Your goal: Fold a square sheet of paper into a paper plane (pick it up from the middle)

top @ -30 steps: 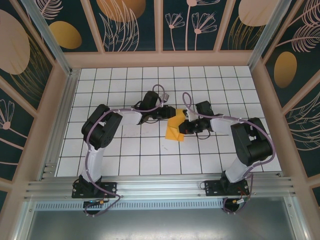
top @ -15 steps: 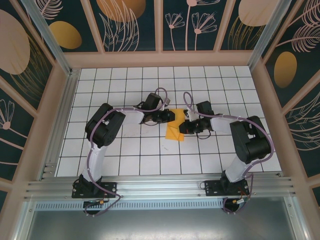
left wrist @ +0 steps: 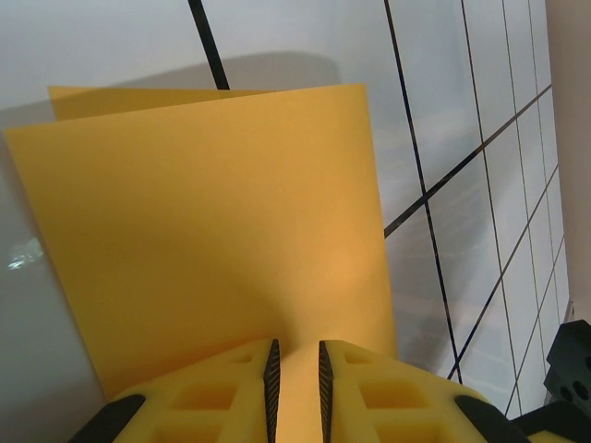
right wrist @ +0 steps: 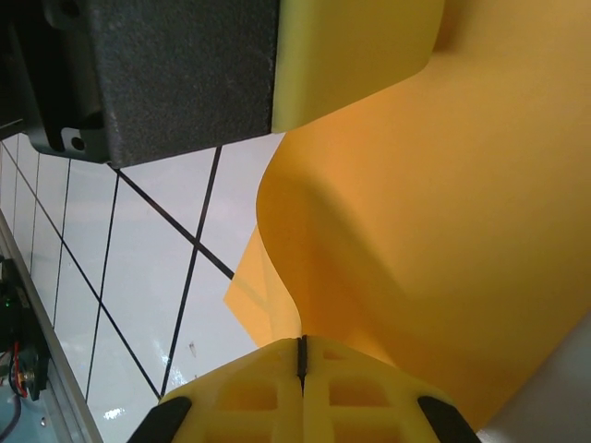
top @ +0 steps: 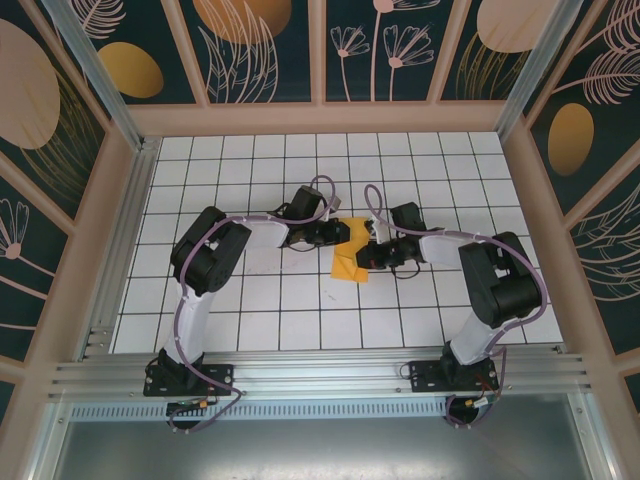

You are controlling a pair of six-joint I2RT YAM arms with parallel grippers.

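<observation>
Right gripper (right wrist: 302, 349) jaws pinch the square sheet of paper (left wrist: 212, 231), gripped edge hidden

Looks like a robotics lab booth. A white table (top: 200, 310) ruled in black squares, fenced by pale wooden posts (top: 524, 200) and dark panels (top: 265, 60) painted with leaves and flowers (stage-set decor). Along the near edge, a bare metal rail (top: 320, 372) with a black left arm (top: 205, 262) and a right arm (top: 500, 285) bolted on.
</observation>
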